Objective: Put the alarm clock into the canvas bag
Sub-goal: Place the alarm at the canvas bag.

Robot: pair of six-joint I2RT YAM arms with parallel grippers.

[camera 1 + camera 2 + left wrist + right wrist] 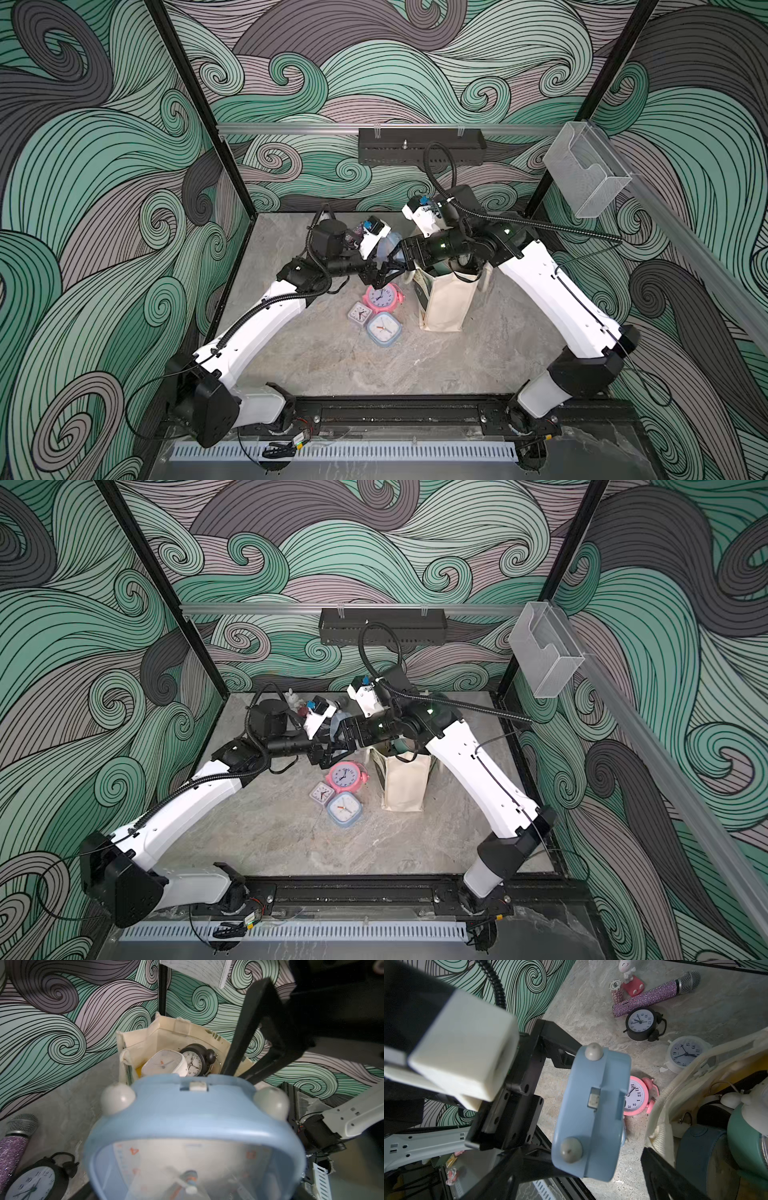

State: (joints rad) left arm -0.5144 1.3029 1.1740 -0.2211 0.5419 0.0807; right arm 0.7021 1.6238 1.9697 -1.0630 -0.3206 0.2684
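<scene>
while the blue alarm clock [193, 1118] hangs in the air just beside the open mouth of the canvas bag [446, 303], not inside it, the jaws of your left gripper [560, 1109] are clamped on its sides. your right gripper [241, 1073] sits close by the clock's top edge, jaws apart, gripping nothing. inside the bag lie a white square clock [166, 1064] and a black bell clock [195, 1059]. below, a pink clock [382, 296] rests on the desk [498, 353] beside the bag.
</scene>
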